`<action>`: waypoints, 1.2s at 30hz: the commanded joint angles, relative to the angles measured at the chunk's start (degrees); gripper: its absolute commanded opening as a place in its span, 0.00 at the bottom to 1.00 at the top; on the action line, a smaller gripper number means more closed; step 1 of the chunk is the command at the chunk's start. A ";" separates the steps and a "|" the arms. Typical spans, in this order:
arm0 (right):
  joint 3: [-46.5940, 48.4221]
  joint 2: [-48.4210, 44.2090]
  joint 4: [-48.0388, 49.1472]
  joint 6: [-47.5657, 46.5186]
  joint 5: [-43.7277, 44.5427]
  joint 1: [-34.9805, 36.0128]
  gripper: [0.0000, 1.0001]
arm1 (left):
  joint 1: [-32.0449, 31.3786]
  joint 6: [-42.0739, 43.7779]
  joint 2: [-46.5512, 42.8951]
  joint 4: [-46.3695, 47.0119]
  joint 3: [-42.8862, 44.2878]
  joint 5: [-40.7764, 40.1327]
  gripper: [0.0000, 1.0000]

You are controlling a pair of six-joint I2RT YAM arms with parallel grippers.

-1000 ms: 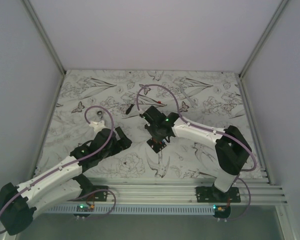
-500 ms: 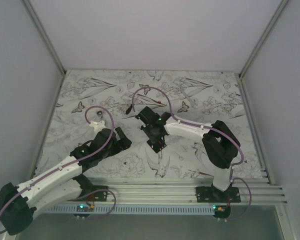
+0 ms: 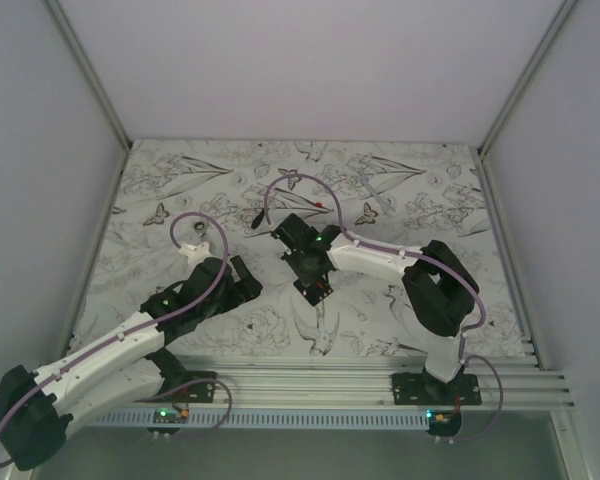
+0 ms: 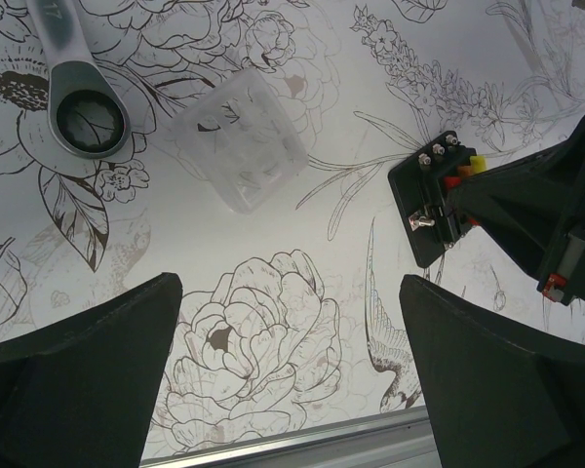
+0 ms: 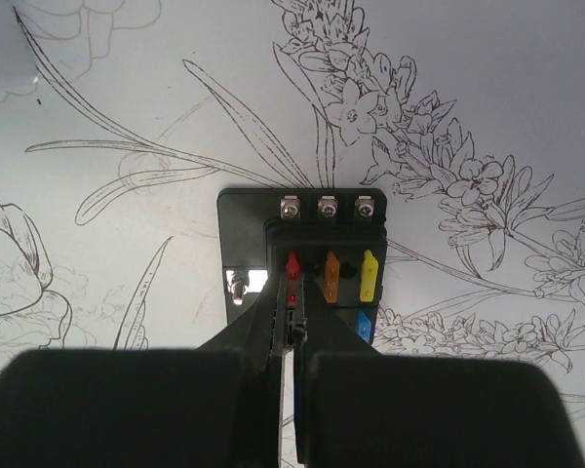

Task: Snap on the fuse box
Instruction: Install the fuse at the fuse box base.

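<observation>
The left gripper [image 4: 288, 302] hovers low over the flower-printed table cover [image 3: 420, 190], near the front rail on the left side, with its jaws spread wide and nothing between them. Just to its right, near the middle of the table, lies the fuse box [image 5: 317, 229], a flat black block lying flat on the cover. In the right wrist view it shows three screws along its far edge, below them a red fuse [image 5: 292, 265], an orange fuse [image 5: 331, 275] and a yellow fuse [image 5: 368, 275] side by side, and a blue fuse [image 5: 364, 323] in the row nearer the camera. The right gripper [image 5: 291, 327] is down on top of the box with its jaws closed tight. Its tips meet right at the red fuse, but whether they pinch it cannot be told. From the left wrist camera, the box's right side is hidden under that gripper. Beyond the left gripper, a clear plastic cover [image 4: 242, 136] lies tipped on the table, well apart from the fuse box, and a metal ratchet wrench [image 4: 78, 97] lies just past it to the left. Farther back, a thin black stick-like tool [image 3: 257, 218] and a tiny red piece [image 3: 322, 206] lie apart on the cover.
</observation>
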 commanded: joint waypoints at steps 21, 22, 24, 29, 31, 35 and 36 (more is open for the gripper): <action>-6.24 -5.45 -0.72 3.14 1.32 0.42 0.24 | 0.21 -0.12 -0.39 -1.37 0.51 1.01 1.00; -4.93 -5.89 -0.80 2.67 1.48 0.42 0.26 | 0.19 -0.09 -0.44 -1.35 0.51 0.96 1.00; -2.36 -6.85 -0.69 1.49 1.75 0.42 0.30 | 0.21 0.15 -0.56 -1.39 0.51 0.93 1.00; 1.50 -8.31 2.95 -1.14 3.99 -2.26 0.40 | 0.27 1.08 -0.06 -1.38 0.72 -0.18 1.00; 2.82 -6.79 5.09 -1.26 5.10 -5.31 0.40 | 0.27 1.77 0.56 -1.45 1.06 -0.38 1.00; 4.07 -3.44 12.08 -1.68 8.14 -10.47 0.43 | 0.42 2.97 1.89 -1.54 1.94 -0.14 1.00; 4.59 -2.34 13.60 -1.47 8.34 -11.73 0.43 | 0.50 3.17 2.13 -1.62 2.10 -0.18 1.00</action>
